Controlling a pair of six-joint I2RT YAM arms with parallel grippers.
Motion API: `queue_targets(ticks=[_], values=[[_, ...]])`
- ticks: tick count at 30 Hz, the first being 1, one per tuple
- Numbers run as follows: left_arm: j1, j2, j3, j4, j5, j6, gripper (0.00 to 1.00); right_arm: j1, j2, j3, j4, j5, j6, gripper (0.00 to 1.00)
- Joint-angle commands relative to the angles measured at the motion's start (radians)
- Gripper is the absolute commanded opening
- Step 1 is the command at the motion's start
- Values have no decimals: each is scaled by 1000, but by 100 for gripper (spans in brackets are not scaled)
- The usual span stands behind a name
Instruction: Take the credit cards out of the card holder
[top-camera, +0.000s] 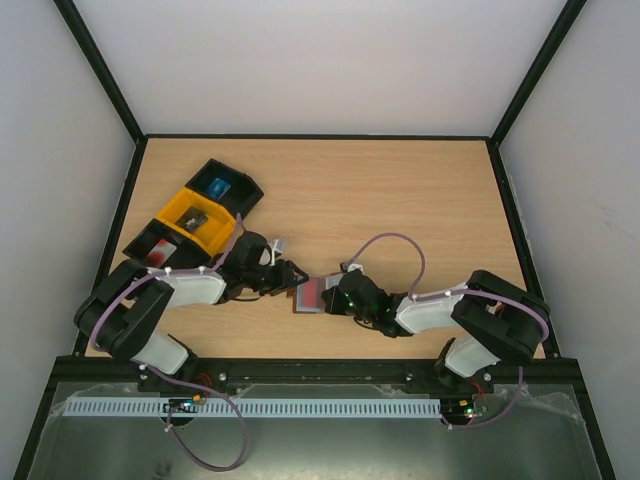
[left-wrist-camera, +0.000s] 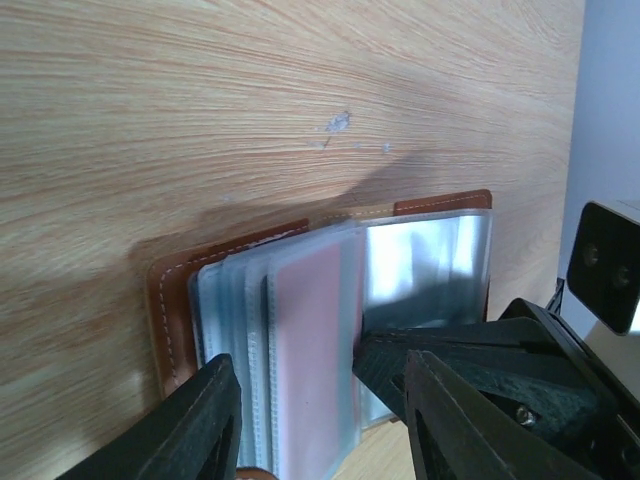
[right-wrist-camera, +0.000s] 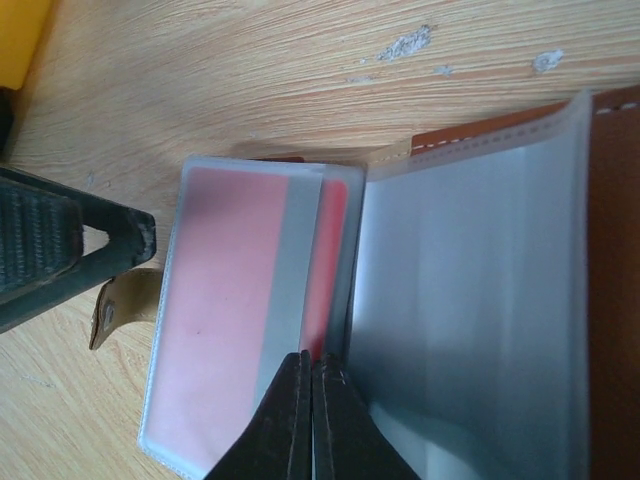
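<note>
Black right gripper, closed, at edge of red card

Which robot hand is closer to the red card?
Right. The right gripper, shut, rests its tips on the red card in its sleeve. The left gripper, open, straddles the card holder, just beside the card.

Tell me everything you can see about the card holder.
The card holder lies open on the wooden table between both grippers. Brown leather cover with pale stitching and a small side tab, frosted plastic sleeves inside, a red card in one. The shut right gripper touches that sleeve; the open left gripper straddles the holder's edge.
</note>
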Motion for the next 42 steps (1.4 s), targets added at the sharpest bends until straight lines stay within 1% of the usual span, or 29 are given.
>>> queue_targets(ticks=[1,5,9,12,15,18,22,32,42], values=[[-3,43,19,48,17,14,48,3,32,-36,32,31,22,2],[-3,70,19,67,27,14,48,4,53,-54,77,16,35,2],[-3,63,18,57,19,13,48,3,65,-58,91,9,39,2],[-3,29,17,27,-6,15,49,3,67,-58,93,8,39,2],[-3,-13,18,1,-24,14,52,3,67,-59,96,9,39,2],[-4,-55,22,-27,-47,20,53,3,72,-63,104,10,39,2],[-4,-83,21,-24,-42,21,54,3,84,-67,117,3,45,2],[-5,15,25,85,59,33,57,3,83,-70,122,4,47,2],[-5,44,28,102,60,49,58,3,98,-74,140,-2,51,2]])
